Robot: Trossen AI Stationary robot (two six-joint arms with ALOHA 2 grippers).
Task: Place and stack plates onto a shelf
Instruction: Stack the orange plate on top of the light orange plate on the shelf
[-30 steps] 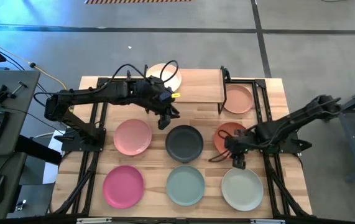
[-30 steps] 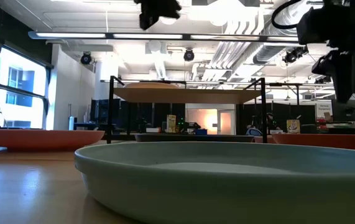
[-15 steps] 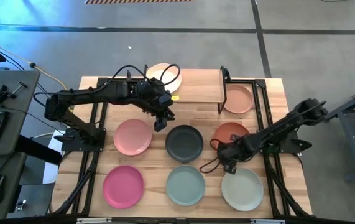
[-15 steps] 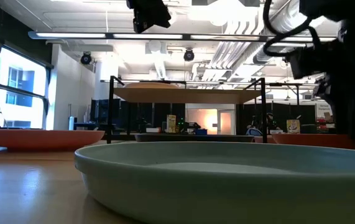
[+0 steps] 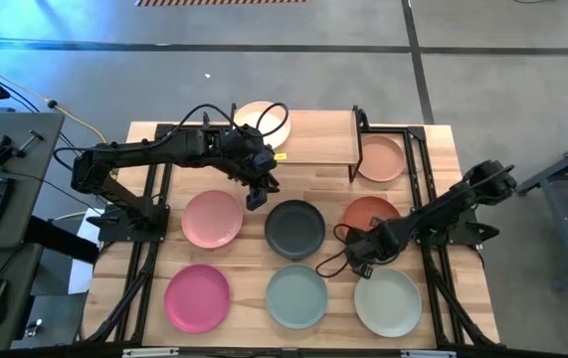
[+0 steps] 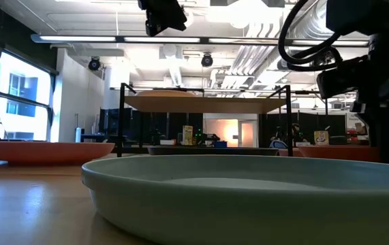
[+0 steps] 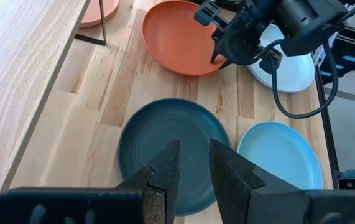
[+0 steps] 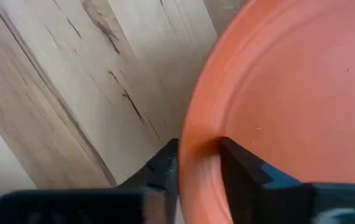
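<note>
My right gripper [image 5: 360,264] points down at the near-left rim of the terracotta plate [image 5: 371,217] and is closing on it. My left gripper [image 7: 194,155] hangs open and empty above the table, over the charcoal plate [image 7: 165,146]. Pink [image 5: 212,219], magenta [image 5: 197,296], pale teal [image 5: 296,295] and off-white [image 5: 388,301] plates lie flat on the table. Far back stands the shelf [image 5: 318,137], with an off-white plate [image 5: 269,117] on its left end. A peach plate [image 5: 381,157] lies just right of it. My right gripper has the terracotta plate's rim [image 8: 196,134] between its two fingers, one finger [image 8: 242,165] inside the plate and the other [image 8: 163,160] outside on the wood. The fingers come from above, pointing down. The plate lies flat on the table.
The arms' black base frames [image 5: 149,214] run along both sides of the table. The shelf's thin black legs [image 5: 357,149] stand next to the peach plate. A black cable [image 5: 331,264] loops by my right gripper. Bare wood [image 7: 96,87] shows between the shelf and the plates.
My right gripper has come down and toward the table's left, to the terracotta plate's near-left rim. My left gripper has stayed in place and tipped a little. No plate has moved.
</note>
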